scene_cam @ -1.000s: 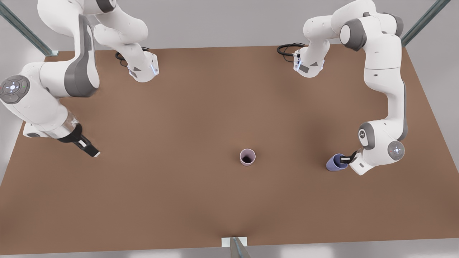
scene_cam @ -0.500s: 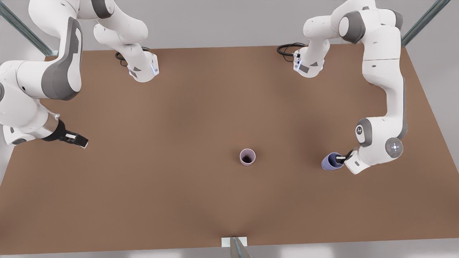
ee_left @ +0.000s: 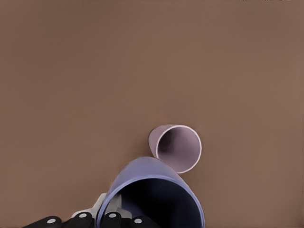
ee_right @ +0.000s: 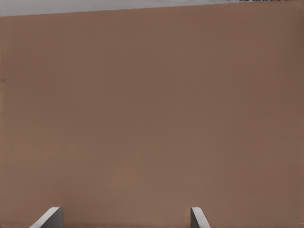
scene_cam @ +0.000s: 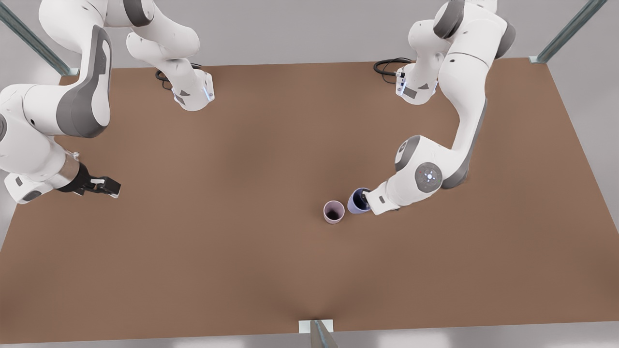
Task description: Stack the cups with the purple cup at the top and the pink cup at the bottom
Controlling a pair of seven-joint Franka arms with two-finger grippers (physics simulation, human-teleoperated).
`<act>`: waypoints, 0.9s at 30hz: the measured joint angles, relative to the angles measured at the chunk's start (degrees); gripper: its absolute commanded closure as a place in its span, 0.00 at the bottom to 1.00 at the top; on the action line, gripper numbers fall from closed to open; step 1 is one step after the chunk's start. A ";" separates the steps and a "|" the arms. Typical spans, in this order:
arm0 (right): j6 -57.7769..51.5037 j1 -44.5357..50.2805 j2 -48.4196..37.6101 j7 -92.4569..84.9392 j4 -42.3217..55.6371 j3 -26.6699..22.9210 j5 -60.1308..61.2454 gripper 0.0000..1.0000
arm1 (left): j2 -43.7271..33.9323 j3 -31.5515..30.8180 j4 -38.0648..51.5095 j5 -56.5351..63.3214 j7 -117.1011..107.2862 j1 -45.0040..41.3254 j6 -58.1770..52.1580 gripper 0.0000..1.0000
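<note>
I've got the purple cup (ee_left: 152, 194) pinched by its rim in my left gripper (scene_cam: 366, 199), one finger inside the mouth and one outside, and the cup hangs tilted, mouth facing my wrist camera. Just beyond it stands the pink cup (scene_cam: 334, 212), upright on the counter (scene_cam: 242, 270) near the middle, mouth open to the sky; in the front view the two cups sit just beside each other, nearly touching. Here's the worry: a rim pinch on a tapered wall is a thin hold, so the purple cup could swing or slip as I level it. If I come across too low, its base may clip the pink rim and knock that cup over. If I let go while it's tilted, it could wedge crooked instead of nesting. Room is generous, though: bare counter on every side of the pink cup, the near edge well apart from it, nothing to dodge. Far off at the front view's left, my right gripper (scene_cam: 104, 186) waits over the counter's edge, fingers spread wide and empty.
</note>
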 measured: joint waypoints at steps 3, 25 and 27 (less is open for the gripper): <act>0.13 -0.32 -0.06 -1.32 -0.01 0.00 -0.03 0.00 | 1.58 0.00 1.34 0.00 -4.09 -2.22 0.02 0.79; 0.40 -0.70 -0.06 -6.44 0.38 0.00 0.07 0.00 | 6.13 0.28 2.70 0.67 -21.32 -4.97 4.37 0.79; 0.45 -0.70 -0.06 -6.67 0.38 0.00 0.07 0.00 | 6.60 0.33 2.69 1.11 -22.10 -5.21 4.47 0.79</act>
